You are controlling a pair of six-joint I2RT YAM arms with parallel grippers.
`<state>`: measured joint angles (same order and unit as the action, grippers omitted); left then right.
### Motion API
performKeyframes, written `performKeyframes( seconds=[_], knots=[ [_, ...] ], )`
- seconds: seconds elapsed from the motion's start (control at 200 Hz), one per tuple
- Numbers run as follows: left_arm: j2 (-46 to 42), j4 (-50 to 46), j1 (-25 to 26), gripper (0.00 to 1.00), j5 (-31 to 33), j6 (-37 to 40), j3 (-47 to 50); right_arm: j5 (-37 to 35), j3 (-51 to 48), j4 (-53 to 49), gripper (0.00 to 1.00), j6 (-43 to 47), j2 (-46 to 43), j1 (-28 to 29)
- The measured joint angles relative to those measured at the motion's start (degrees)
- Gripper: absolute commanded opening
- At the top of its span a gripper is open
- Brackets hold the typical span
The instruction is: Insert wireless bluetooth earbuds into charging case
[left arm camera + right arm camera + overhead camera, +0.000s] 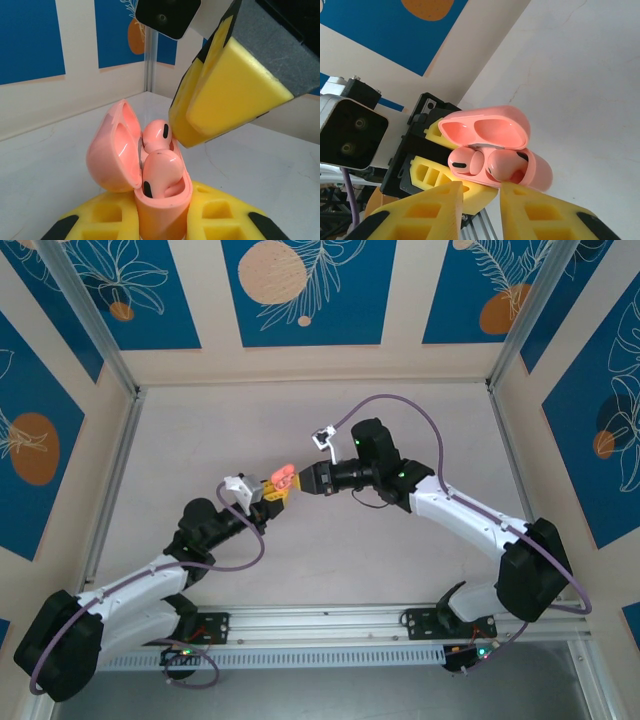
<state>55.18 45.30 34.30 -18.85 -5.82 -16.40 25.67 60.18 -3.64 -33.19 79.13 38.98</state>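
The charging case (162, 197), lid open, holds 2 earbuds (159, 167) and sits clamped in the left gripper (274, 490) above the table (330, 570). The right gripper (481, 191), jaws slightly apart and empty, hovers just beside the earbuds.

I work in a robotics lab test cell. Aluminium frame posts (88, 315) hold printed blue leaf-pattern wall panels (305, 290) around my white tabletop (250, 430), with an aluminium rail (320, 620) at its near edge.

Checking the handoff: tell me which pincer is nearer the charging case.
Left. The left pincer is shut on the charging case at its base; the right pincer sits slightly open just beside its top.
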Motion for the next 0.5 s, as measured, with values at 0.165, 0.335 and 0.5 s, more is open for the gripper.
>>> performKeyframes(
  seconds=[0.165, 0.335, 0.5],
  knots=[
    [0.00, 0.04, 0.02, 0.17, -2.62, 0.35, -0.07, -0.17, 0.00, -0.33, 0.29, 0.26, -3.54, -1.31],
    [0.79, 0.09, 0.02, 0.17, -7.37, 0.42, -0.96, -0.37, -0.20, -0.26, 0.40, 0.79, -7.28, -3.48],
    [1.64, -0.37, 0.02, 0.17, -11.74, 1.79, -2.73, -4.15, -1.97, -1.66, 0.45, 3.80, -12.57, -4.24]
  ],
)
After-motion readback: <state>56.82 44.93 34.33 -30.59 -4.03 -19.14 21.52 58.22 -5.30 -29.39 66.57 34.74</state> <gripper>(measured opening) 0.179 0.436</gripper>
